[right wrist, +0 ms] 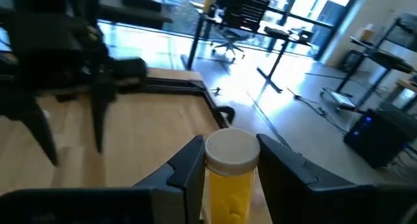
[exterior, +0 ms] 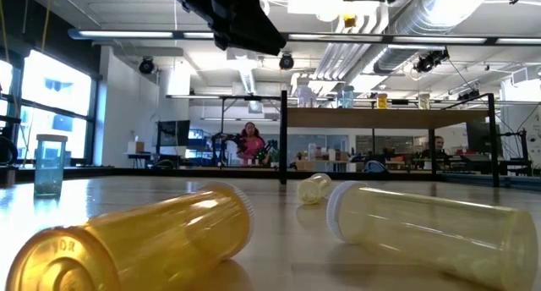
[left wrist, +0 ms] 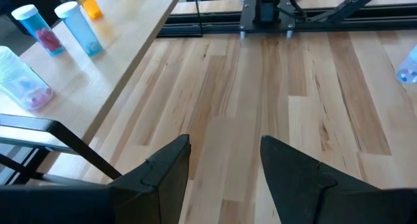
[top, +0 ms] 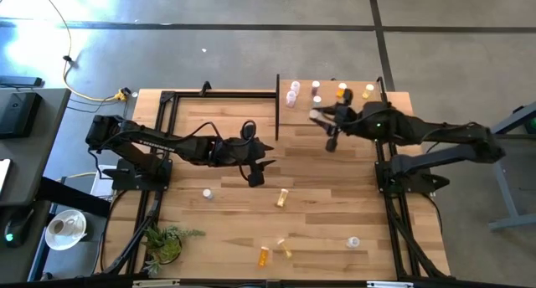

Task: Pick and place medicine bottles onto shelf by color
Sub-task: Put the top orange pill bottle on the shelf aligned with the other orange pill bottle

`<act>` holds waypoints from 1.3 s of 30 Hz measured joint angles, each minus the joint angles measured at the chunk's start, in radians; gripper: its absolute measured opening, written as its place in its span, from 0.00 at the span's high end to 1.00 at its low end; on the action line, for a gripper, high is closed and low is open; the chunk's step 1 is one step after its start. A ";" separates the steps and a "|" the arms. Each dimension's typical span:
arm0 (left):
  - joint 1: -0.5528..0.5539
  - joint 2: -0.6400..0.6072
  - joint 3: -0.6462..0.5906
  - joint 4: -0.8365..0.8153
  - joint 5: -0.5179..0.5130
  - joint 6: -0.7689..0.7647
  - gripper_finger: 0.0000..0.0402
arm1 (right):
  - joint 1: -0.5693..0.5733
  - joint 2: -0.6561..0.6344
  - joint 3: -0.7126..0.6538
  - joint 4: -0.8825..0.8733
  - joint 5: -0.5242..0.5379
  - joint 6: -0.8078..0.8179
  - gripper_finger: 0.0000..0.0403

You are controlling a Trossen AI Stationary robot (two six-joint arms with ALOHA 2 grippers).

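Right pincer (right wrist: 228,168) is clamped on a yellow bottle (right wrist: 229,178) (white cap up) near the shelf (top: 352,112) at the tabletop's (top: 318,204) far right corner. Left pincer (left wrist: 225,168) hangs released and empty over the tabletop's middle.

Open boards beside the shelf (top: 335,100)
Bare surface (top: 335,196) lies before the shelf; its black post (top: 277,106) is at the left side and the standing bottles (top: 316,91) are farther back.

Grey concrete floor (top: 251,37), big windows (exterior: 51,105), exposed ceiling ducts (exterior: 473,12).
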 joint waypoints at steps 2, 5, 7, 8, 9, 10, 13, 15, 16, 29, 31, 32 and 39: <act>0.000 0.000 0.000 -0.007 0.000 0.000 0.56 | -0.033 -0.045 -0.054 0.015 0.003 0.013 0.72; 0.000 0.000 0.000 -0.014 0.000 0.000 0.56 | -0.087 -0.110 -0.156 0.079 0.040 0.048 0.72; 0.000 0.000 0.000 -0.013 0.000 0.001 0.56 | -0.122 -0.149 -0.224 0.145 0.056 0.069 0.72; 0.000 0.000 0.000 -0.013 0.000 0.001 0.56 | -0.138 -0.169 -0.255 0.172 0.061 0.080 0.72; 0.000 0.000 0.000 -0.013 0.000 0.001 0.57 | -0.152 -0.186 -0.283 0.196 0.066 0.090 0.72; 0.000 0.000 0.000 -0.013 0.000 0.001 0.57 | -0.165 -0.200 -0.306 0.218 0.068 0.102 0.72; 0.000 0.000 0.000 -0.013 0.000 0.009 0.57 | -0.196 -0.236 -0.369 0.260 0.089 0.136 0.72; 0.000 0.000 0.000 -0.013 0.000 0.009 0.57 | -0.210 -0.247 -0.402 0.287 0.102 0.153 0.72; 0.000 0.000 0.000 -0.013 0.000 0.009 0.57 | -0.215 -0.249 -0.416 0.300 0.118 0.158 0.72; 0.000 0.001 0.000 -0.014 0.000 0.009 0.57 | -0.231 -0.243 -0.611 0.551 0.356 0.200 0.72; 0.000 0.001 0.000 -0.014 0.000 0.009 0.57 | -0.239 -0.243 -0.638 0.584 0.371 0.231 0.72; 0.000 0.001 0.000 -0.014 0.000 0.009 0.57 | -0.246 -0.243 -0.650 0.596 0.382 0.247 0.72; 0.000 0.001 0.000 -0.013 0.000 0.009 0.57 | -0.297 -0.238 -0.679 0.618 0.374 0.293 0.72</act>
